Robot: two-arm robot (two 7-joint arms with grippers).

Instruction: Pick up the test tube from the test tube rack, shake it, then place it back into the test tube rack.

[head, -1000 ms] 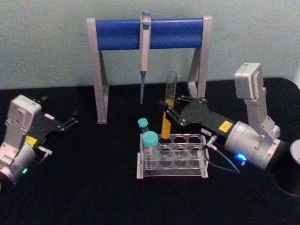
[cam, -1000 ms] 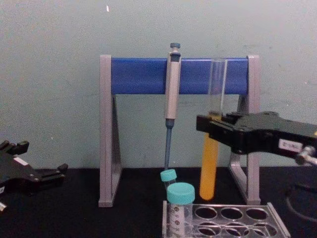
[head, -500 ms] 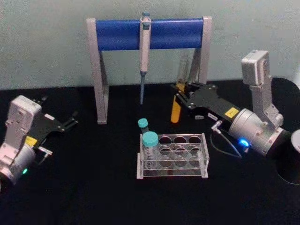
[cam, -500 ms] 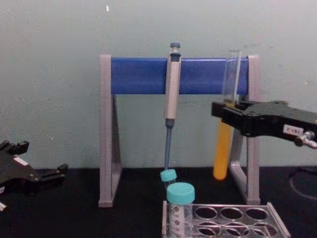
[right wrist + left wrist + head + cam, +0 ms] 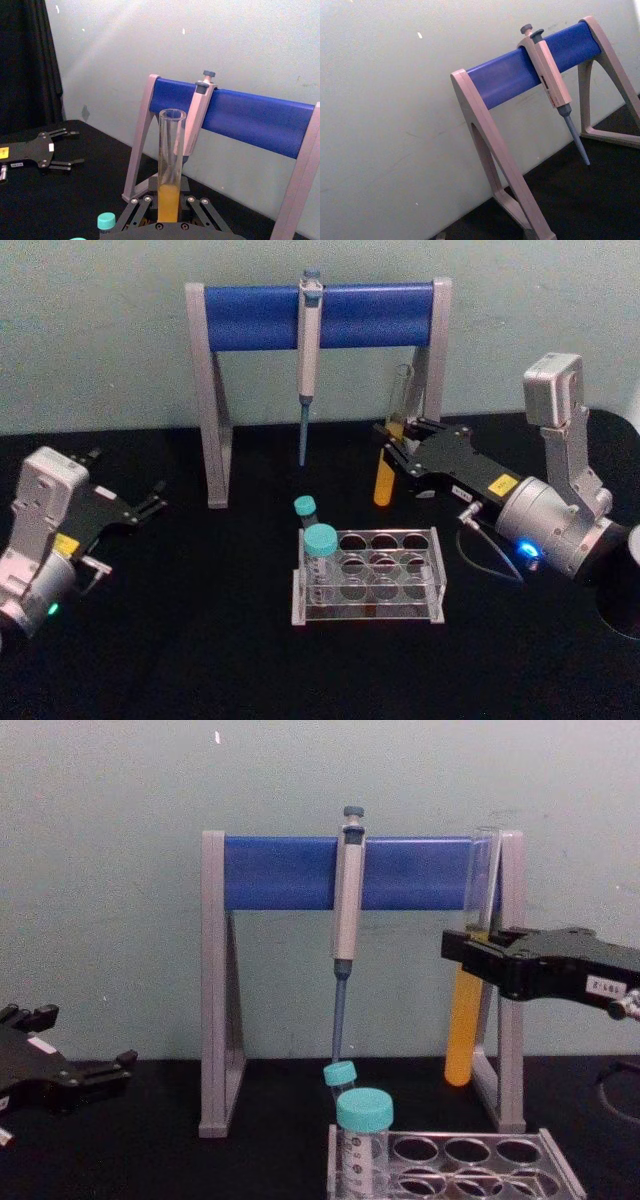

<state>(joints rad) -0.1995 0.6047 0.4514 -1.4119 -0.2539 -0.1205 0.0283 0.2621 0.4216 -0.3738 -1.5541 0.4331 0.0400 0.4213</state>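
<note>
The test tube [image 5: 386, 472] is a thin clear glass tube with orange-yellow liquid in its lower part. It hangs nearly upright in the air, behind the test tube rack [image 5: 428, 585], close to the pipette stand's right leg. My right gripper [image 5: 394, 447] is shut on its middle. In the chest view the test tube [image 5: 460, 1030] sits well above the test tube rack [image 5: 556, 1172], held by the right gripper [image 5: 462, 946]. The right wrist view shows the test tube [image 5: 170, 165] from the side. My left gripper [image 5: 128, 483] rests open at the far left of the table.
A blue-and-grey pipette stand [image 5: 250, 316] spans the back, with a grey pipette [image 5: 308, 335] hanging from its bar. Two teal-capped tubes [image 5: 320, 540] stand in the rack's left holes. A dark round object [image 5: 630, 570] sits at the right edge.
My right gripper has carried the test tube up, back and to the right, away from the rack towards the stand's right leg. The left arm has stayed put.
</note>
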